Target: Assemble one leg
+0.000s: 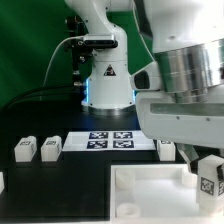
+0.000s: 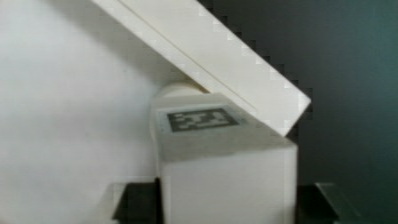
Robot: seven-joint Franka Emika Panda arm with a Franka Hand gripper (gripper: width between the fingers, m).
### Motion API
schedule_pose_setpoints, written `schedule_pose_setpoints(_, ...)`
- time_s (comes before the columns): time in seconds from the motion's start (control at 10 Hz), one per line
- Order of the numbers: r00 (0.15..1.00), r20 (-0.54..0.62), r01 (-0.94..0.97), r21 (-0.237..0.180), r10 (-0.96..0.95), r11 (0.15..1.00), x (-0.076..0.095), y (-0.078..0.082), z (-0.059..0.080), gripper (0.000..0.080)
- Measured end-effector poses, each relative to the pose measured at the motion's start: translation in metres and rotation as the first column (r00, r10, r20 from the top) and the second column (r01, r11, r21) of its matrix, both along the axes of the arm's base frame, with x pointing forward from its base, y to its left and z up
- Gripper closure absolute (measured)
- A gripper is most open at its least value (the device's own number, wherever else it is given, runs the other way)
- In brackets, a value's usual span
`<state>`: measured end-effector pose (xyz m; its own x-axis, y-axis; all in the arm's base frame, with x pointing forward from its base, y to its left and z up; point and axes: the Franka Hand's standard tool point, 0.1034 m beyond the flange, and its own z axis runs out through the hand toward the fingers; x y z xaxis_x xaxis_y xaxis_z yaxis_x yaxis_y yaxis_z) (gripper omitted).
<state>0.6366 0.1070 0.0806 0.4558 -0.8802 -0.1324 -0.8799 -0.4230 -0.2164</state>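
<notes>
My gripper (image 1: 204, 168) is at the exterior view's right front, shut on one leg (image 1: 209, 181), a chunky white block with a black-and-white tag. It holds the leg at the right corner of the large white panel (image 1: 140, 190). In the wrist view the leg (image 2: 222, 160) stands between my dark fingers (image 2: 143, 203). Its tag faces the camera and its far end touches the raised rim of the panel (image 2: 231, 70). I cannot see whether it sits in a socket.
The marker board (image 1: 112, 140) lies behind the panel, in front of the robot base (image 1: 105, 85). Two loose legs (image 1: 24, 149) (image 1: 50, 147) stand to its left. Another leg (image 1: 165, 148) stands to its right. A white piece (image 1: 2, 181) shows at the left edge.
</notes>
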Motion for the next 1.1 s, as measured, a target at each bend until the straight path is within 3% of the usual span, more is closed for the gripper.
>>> schedule_pose_setpoints(0.2,0.957,-0.064,0.287,0.090,-0.282,0.954,-0.003,-0.005,-0.001,0.0483)
schedule_pose_setpoints(0.4,0.932,-0.091,0.358,0.101,-0.350,0.928,-0.003,-0.004,-0.001,0.0483)
schedule_pose_setpoints(0.5,0.944,-0.082,0.328,0.098,-0.321,0.940,-0.004,-0.004,-0.002,0.0287)
schedule_pose_setpoints(0.6,0.951,-0.075,0.307,0.097,-0.300,0.947,-0.004,-0.004,-0.003,0.0287)
schedule_pose_setpoints(0.7,0.951,-0.075,0.305,0.097,-0.298,0.948,-0.004,-0.003,-0.003,0.0174)
schedule_pose_setpoints(0.9,0.996,-0.023,-0.088,0.008,0.089,0.996,-0.009,0.012,-0.001,0.0157)
schedule_pose_setpoints(1.0,0.980,-0.020,-0.198,-0.015,0.198,0.980,-0.012,0.019,-0.001,0.0152)
schedule_pose_setpoints(1.1,0.958,0.000,-0.288,-0.030,0.288,0.957,-0.011,0.016,-0.002,0.0152)
